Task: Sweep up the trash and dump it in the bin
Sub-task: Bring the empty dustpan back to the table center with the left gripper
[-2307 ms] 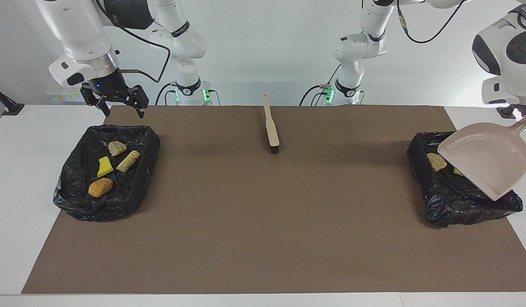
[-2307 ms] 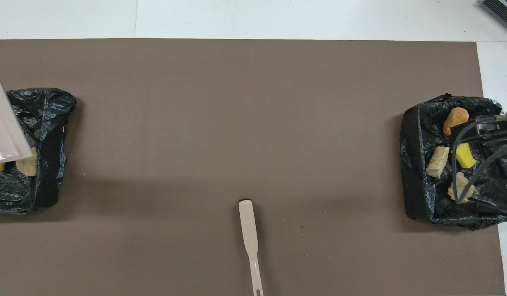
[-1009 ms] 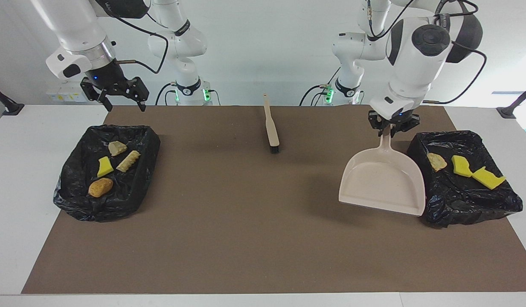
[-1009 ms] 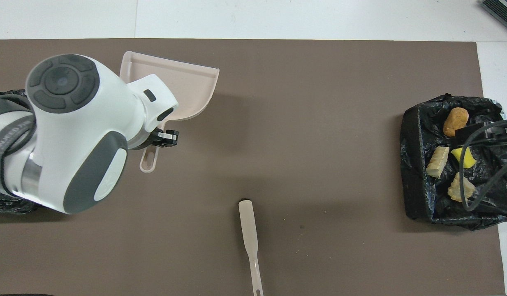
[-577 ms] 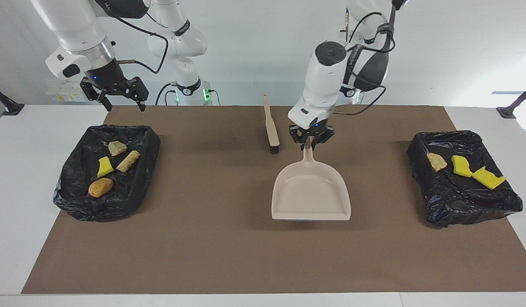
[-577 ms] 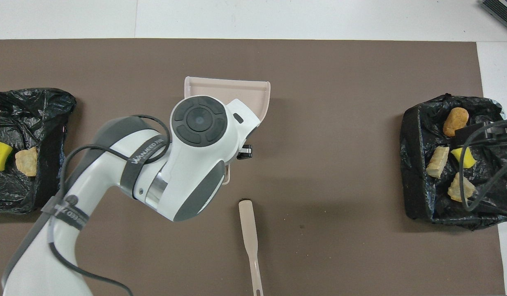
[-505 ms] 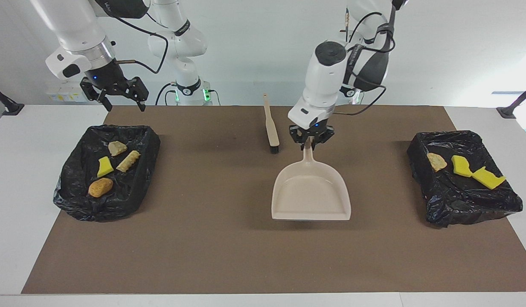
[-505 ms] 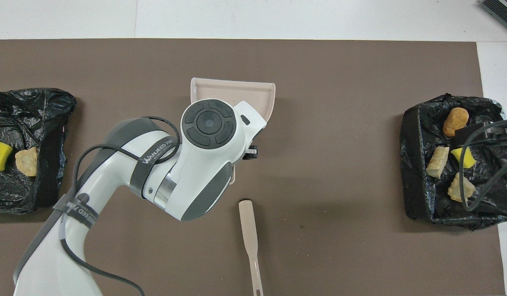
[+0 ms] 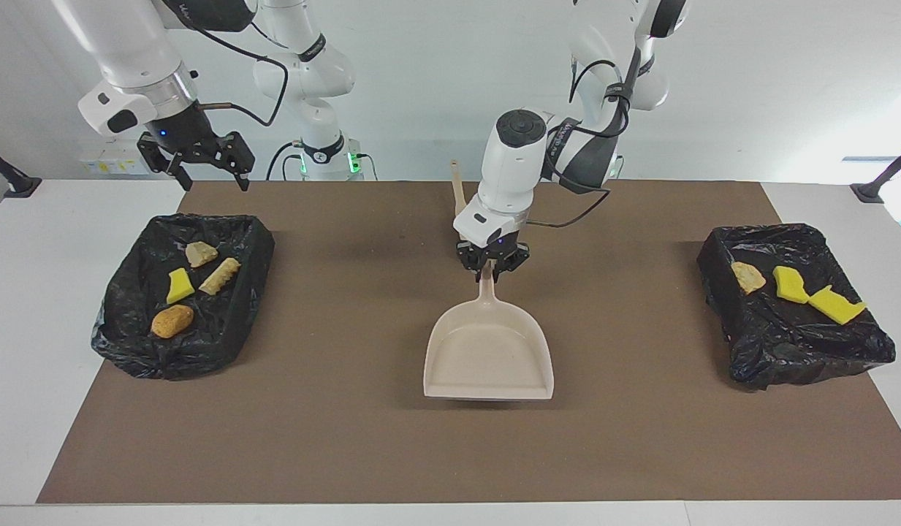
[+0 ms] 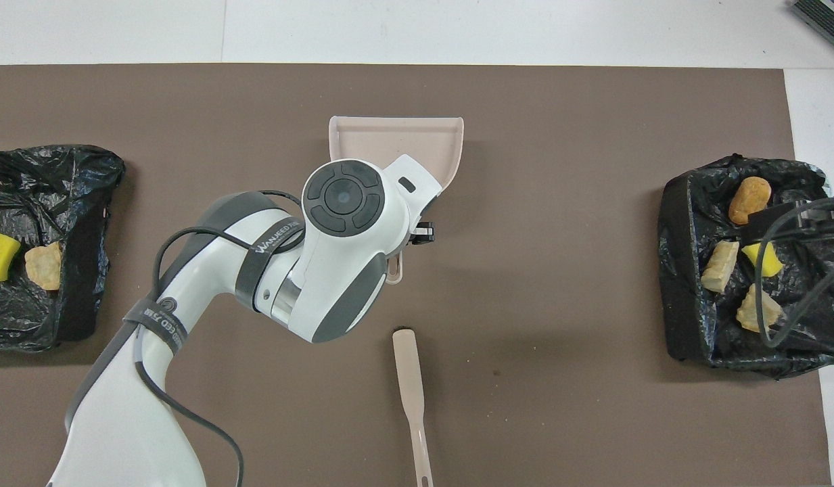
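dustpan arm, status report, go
Left gripper shut on dustpan handle, mid-mat. Right gripper open, waiting over bin. Trash all binned. Nothing in the way.

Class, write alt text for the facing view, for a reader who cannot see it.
The left gripper holds a beige plastic dustpan by its handle at the middle of a brown table mat. Two black-bagged bins at the mat's ends hold the trash: one has four scraps, one three. The open right gripper waits above the four-scrap bin.
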Motion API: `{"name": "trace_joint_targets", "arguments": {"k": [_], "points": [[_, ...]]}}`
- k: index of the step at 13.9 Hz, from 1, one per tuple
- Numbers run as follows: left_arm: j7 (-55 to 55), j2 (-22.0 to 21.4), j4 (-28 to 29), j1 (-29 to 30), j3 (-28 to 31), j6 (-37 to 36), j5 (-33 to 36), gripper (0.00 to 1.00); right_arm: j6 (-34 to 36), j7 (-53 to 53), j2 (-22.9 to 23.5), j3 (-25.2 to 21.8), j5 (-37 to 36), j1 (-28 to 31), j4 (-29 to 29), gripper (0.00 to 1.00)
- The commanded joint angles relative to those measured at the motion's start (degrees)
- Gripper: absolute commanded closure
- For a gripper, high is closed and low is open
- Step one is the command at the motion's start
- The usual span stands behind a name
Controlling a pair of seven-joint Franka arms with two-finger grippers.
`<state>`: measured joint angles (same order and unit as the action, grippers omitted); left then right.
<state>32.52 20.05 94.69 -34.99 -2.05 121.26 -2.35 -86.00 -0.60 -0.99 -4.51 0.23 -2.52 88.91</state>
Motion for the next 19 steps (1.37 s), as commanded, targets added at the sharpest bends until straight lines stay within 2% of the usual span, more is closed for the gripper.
{"name": "trace_joint_targets", "arguments": {"k": [1, 7, 8, 9, 10, 11, 12, 14, 19], "points": [[0.9, 2.8, -0.8, -1.4, 0.6, 3.4, -1.1, 1.0, 0.3, -0.3, -1.3, -0.1, 0.7, 0.1, 1.4, 0.0], [3.2, 4.8, -0.3, -2.5, 0.5, 5.7, -1.1, 1.0, 0.3, -0.3, -1.3, -0.1, 0.7, 0.1, 1.4, 0.0], [3.3, 5.0, -0.1, -2.5, 0.5, 7.0, -1.1, 0.88, 0.3, -0.3, -1.3, -0.1, 0.7, 0.1, 1.4, 0.0], [3.3, 5.0, 0.0, -2.5, 0.5, 8.2, -1.2, 0.52, 0.3, -0.3, -1.3, -0.1, 0.7, 0.1, 1.4, 0.0], [3.3, 4.9, 0.8, -2.5, 0.5, 8.1, -1.2, 0.32, 0.3, -0.3, -1.3, -0.1, 0.7, 0.1, 1.4, 0.0], [3.7, 4.9, 1.5, -2.5, 0.6, 8.1, -1.1, 0.21, 0.3, -0.3, -1.3, -0.1, 0.7, 0.1, 1.4, 0.0], [4.6, 4.7, 1.8, -2.4, 0.6, 7.5, -1.1, 0.01, 0.4, -0.3, -1.3, -0.1, 0.7, 0.1, 1.4, 0.0], [5.2, 4.0, 2.0, -1.5, 0.6, 6.4, -1.1, 0.0, 0.4, -0.3, -1.3, -0.1, 0.7, 0.1, 1.4, 0.0], [3.3, -3.9, 2.0, 5.5, 1.3, -1.6, -0.9, 0.0, 0.4, -0.3, -1.3, -0.1, 0.7, 0.1, 1.4, 0.0]]}}
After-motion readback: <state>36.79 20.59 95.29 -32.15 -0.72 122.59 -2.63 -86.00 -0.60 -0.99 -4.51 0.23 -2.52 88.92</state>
